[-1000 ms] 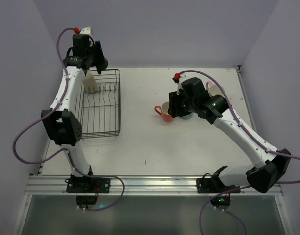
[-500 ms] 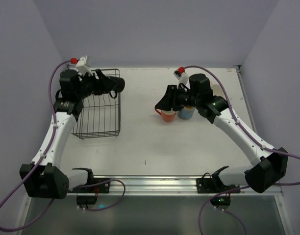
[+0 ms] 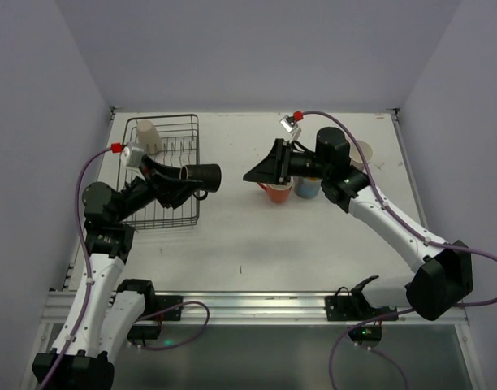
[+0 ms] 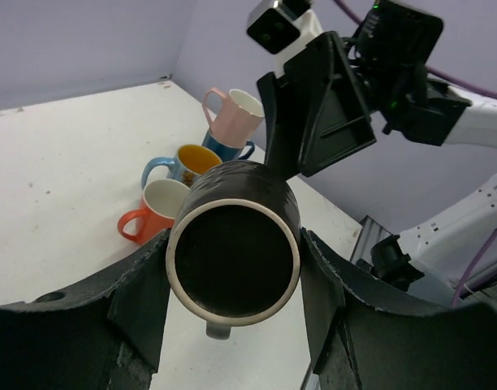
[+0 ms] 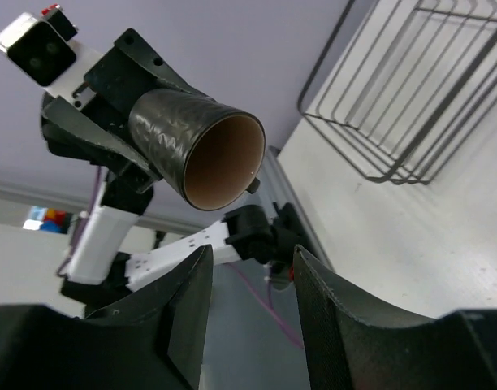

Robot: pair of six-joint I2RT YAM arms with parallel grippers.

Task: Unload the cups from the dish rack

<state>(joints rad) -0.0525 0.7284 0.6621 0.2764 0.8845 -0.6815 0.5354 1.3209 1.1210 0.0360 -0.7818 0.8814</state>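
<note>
The black cup [image 3: 206,173] is clamped sideways in the left gripper [image 3: 190,174], just right of the rack [image 3: 163,216] by the table's left edge. A cream cup [image 3: 145,134] is seen inside. The right gripper [image 3: 255,174] is spread apart.

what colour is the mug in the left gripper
Mug: black outside, brown inside, pale rim; best in right wrist view.

Dark mug [image 3: 201,173] hangs sideways in the air beside the dish rack [image 3: 179,134], cream mug [image 3: 147,136] inside it.
</note>
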